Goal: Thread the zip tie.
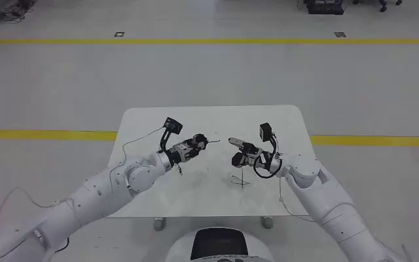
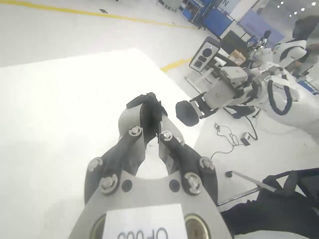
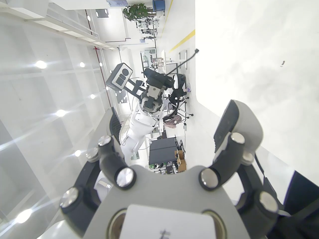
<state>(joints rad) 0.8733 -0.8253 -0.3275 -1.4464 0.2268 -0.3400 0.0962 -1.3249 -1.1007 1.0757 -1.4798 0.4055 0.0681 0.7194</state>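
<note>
Stage: early. Tie is picked up, threading not begun as far as can be seen.
Done: tie [image 3: 183, 62] is up off the desk [image 1: 157, 124], gripped by L gripper [image 1: 198, 141].
Left to do (judged): bring the two ends together, feed tail thru head, pull snug. No loop seen yet.
L fingers [image 2: 128, 119]: pressed together, pinching one end of the tie.
R fingers [image 3: 230, 121]: spread wide, nothing btwn them.
Tie place: in the air over mid-desk. In top view it sticks out of L gripper toward 3 o'clock, free end in the gap btwn the grippers, near R gripper [image 1: 234, 150] but apart from it.
R gripper place: at 3 o'clock of L gripper, close by, turned to face it.
Tie look: black, thin, long strip, near straight w/ a slight bow.
Free end: small blocky bit shows in R wrist view. Prob. the head, but too small to be sure.
Held end: hidden inside the dark pads in L wrist view, so which end it is can't be told.
Next move (judged): R gripper needs to close on the free end. The target is thin and the strip likely springy, so aim must be fine.
</note>
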